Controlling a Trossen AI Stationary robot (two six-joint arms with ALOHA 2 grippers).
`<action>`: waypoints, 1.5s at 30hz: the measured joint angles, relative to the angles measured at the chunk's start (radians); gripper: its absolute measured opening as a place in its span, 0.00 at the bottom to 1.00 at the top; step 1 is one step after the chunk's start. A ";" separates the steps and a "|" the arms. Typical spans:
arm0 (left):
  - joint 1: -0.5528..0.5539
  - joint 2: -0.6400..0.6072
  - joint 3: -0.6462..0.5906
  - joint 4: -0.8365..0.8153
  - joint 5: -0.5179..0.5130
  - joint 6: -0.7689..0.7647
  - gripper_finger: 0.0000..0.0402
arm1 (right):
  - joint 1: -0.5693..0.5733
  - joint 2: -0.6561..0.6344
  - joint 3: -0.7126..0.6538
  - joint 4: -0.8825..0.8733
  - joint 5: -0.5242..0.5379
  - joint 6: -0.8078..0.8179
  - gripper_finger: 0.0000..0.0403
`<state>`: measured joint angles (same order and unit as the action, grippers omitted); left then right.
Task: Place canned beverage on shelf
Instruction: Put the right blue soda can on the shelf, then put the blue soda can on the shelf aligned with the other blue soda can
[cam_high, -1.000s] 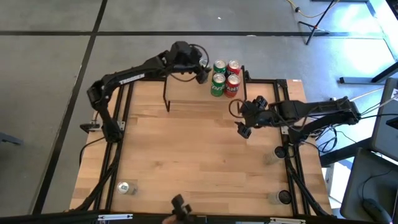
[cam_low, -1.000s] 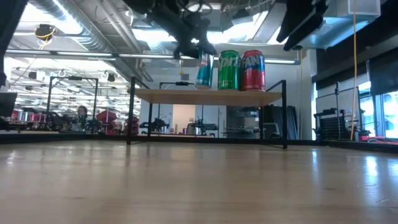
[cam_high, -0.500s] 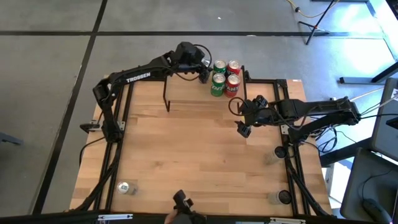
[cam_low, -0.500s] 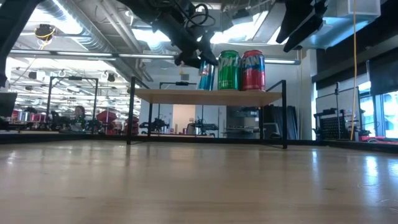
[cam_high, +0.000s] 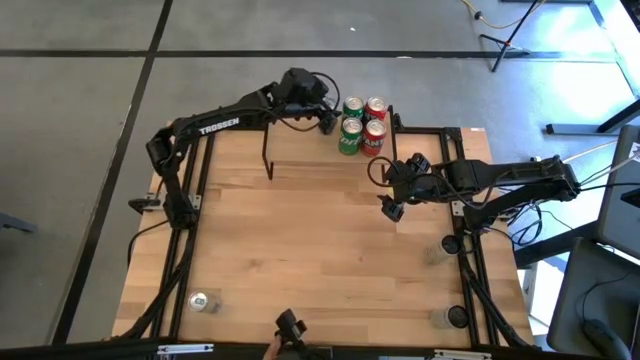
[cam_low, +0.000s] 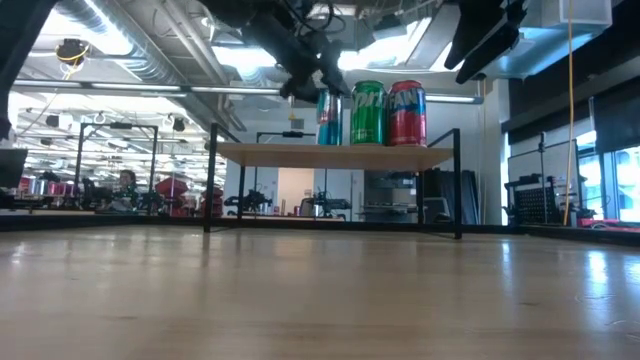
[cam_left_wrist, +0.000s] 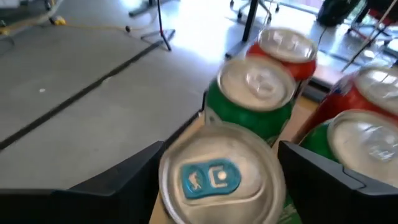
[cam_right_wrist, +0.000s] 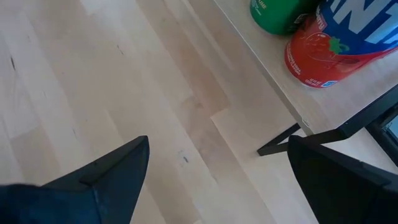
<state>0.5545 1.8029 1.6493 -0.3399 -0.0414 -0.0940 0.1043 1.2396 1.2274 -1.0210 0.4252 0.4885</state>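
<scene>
A blue can (cam_low: 328, 118) stands upright on its base on the shelf (cam_low: 330, 153), just left of a green can (cam_low: 368, 112) and a red can (cam_low: 407, 112). My left gripper (cam_left_wrist: 221, 155) reaches over the shelf's far left part (cam_high: 325, 115). It is open, one finger on each side of the blue can's silver top (cam_left_wrist: 217, 177). To the right of the blue can stand two green and two red cans (cam_left_wrist: 255, 93). My right gripper (cam_high: 392, 205) hangs open over the table, right of the shelf, with nothing in it (cam_right_wrist: 217, 180). My left gripper has its fingers (cam_left_wrist: 140, 174) close beside the blue can's upper rim (cam_left_wrist: 168, 186), slanting down from the table's left. Whether they touch the can I cannot tell. The can stands on the shelf top.
The green and red cans (cam_high: 362, 122) fill the shelf's far right corner. The shelf's near left part (cam_high: 300, 150) is bare wood. A silver can (cam_high: 200, 301) lies near the table's front left corner. Two clear cups (cam_high: 437, 250) (cam_high: 447, 317) stand at the right edge.
The blue can hung tilted just over the shelf in my left gripper. It has come down a little and now stands upright on the shelf top beside the green can.
</scene>
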 joint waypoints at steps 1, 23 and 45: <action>0.001 -0.013 0.000 0.001 -0.001 0.001 0.74 | 0.000 0.000 0.000 0.000 0.000 0.000 0.91; -0.326 -0.490 0.002 -0.464 0.033 -0.074 0.70 | 0.048 0.003 -0.001 0.195 -0.100 -0.007 0.91; -1.270 -0.518 -0.165 -0.932 0.011 -1.082 0.70 | 0.173 0.105 -0.001 0.328 -0.160 -0.022 0.91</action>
<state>-0.7153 1.2846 1.4844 -1.2719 -0.0307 -1.1762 0.2774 1.3444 1.2266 -0.6931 0.2653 0.4661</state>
